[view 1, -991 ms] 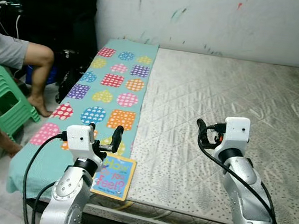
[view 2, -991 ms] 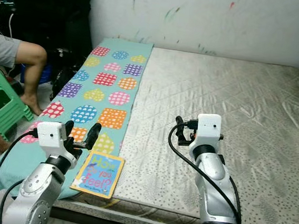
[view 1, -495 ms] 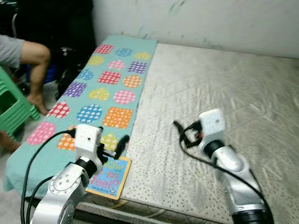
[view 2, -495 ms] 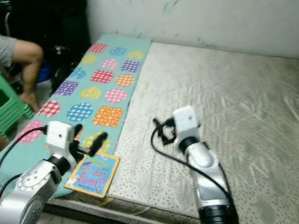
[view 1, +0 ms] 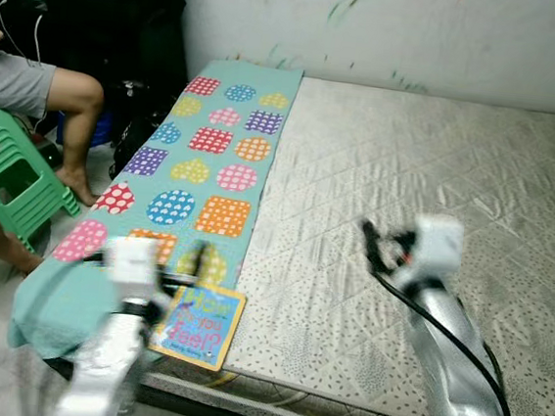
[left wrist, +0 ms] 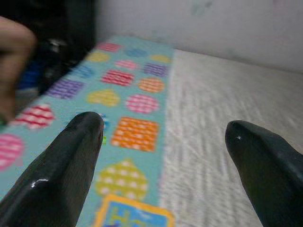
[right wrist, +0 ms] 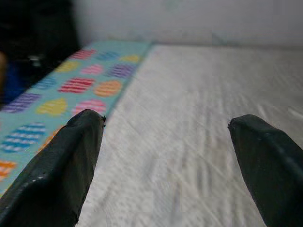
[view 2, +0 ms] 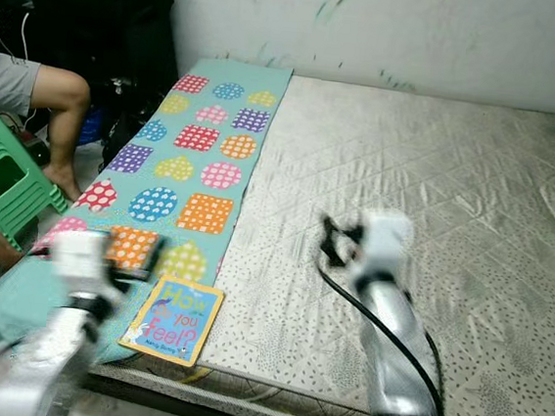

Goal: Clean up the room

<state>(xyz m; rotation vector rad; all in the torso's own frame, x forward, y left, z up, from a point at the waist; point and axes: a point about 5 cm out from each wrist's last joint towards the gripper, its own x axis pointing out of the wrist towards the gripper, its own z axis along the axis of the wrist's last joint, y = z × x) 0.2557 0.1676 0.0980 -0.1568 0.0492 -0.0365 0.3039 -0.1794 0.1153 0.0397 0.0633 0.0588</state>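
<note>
Two grippers, left gripper and right gripper, fingers spread, empty; left now shifted sideways, book just ahead.

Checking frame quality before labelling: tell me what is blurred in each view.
Eye views: both arms smeared, left gripper worst; book, mat and mattress fairly sharp. Wrist views: soft throughout, the scene beyond the right gripper hazy.

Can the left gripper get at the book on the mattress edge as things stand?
Probably yes. The left gripper is open and hovers just beside the book, which lies flat at the near edge of the mattress with nothing on it or between them. The views are blurred, so the gap is uncertain.
</note>
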